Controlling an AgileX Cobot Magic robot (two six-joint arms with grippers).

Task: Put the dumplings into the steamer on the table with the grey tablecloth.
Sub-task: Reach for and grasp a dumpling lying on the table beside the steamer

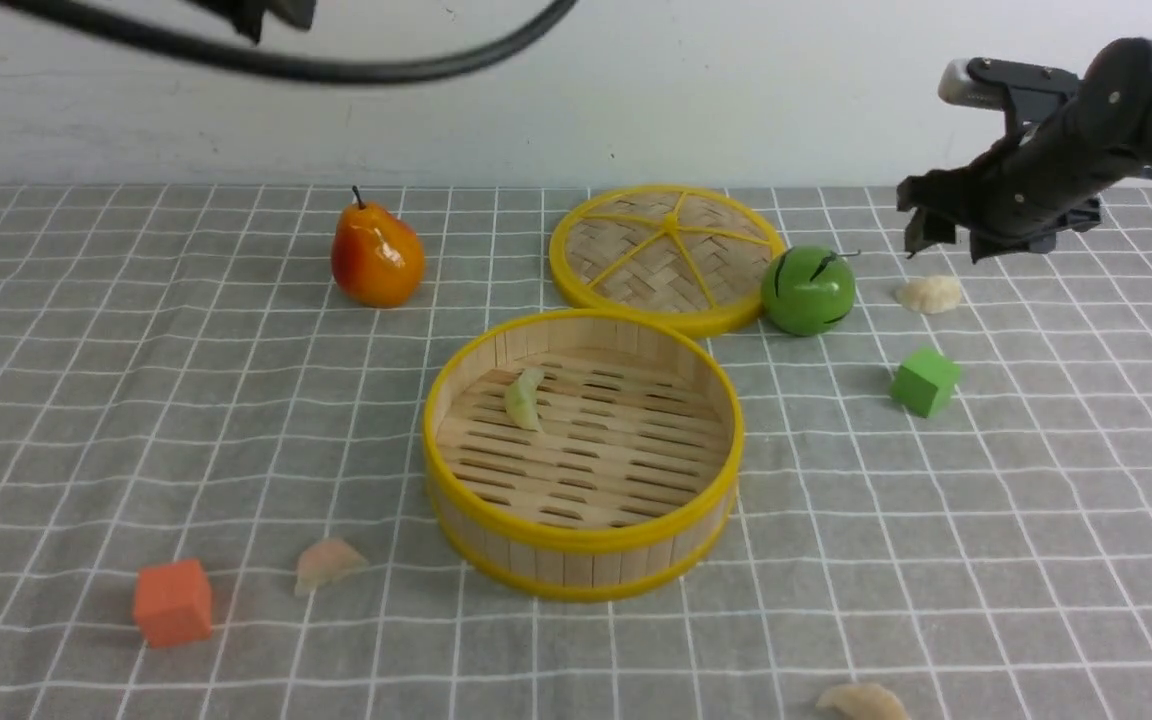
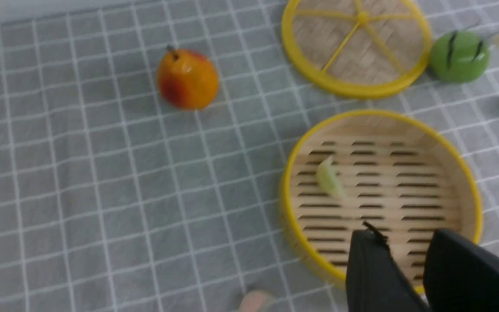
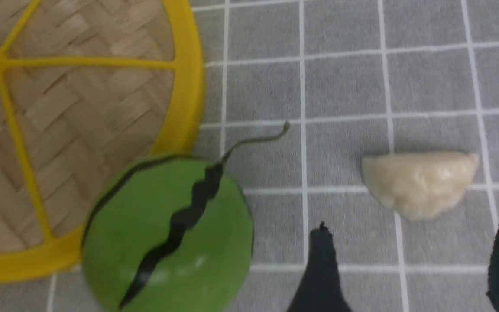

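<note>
The steamer (image 1: 576,542) stands mid-table on the grey tablecloth (image 1: 136,400), with a pale green dumpling (image 1: 524,398) on its slatted floor. A pinkish dumpling (image 1: 328,563) lies left of it on the cloth. One cream dumpling (image 1: 929,293) lies at the back right, another (image 1: 861,702) at the front edge. My right gripper (image 1: 944,248) hangs open just above the back-right dumpling (image 3: 418,182), its jaws wide and empty (image 3: 414,227). In the left wrist view my left gripper (image 2: 403,236) is open and empty over the steamer's rim (image 2: 293,242); it is outside the front view.
Behind the steamer lies its flat woven lid (image 1: 664,255), with a green striped melon ball (image 1: 808,290) touching its right side. A pear (image 1: 376,255) stands at the back left. A green cube (image 1: 924,380) sits right of the steamer, an orange cube (image 1: 172,602) at the front left.
</note>
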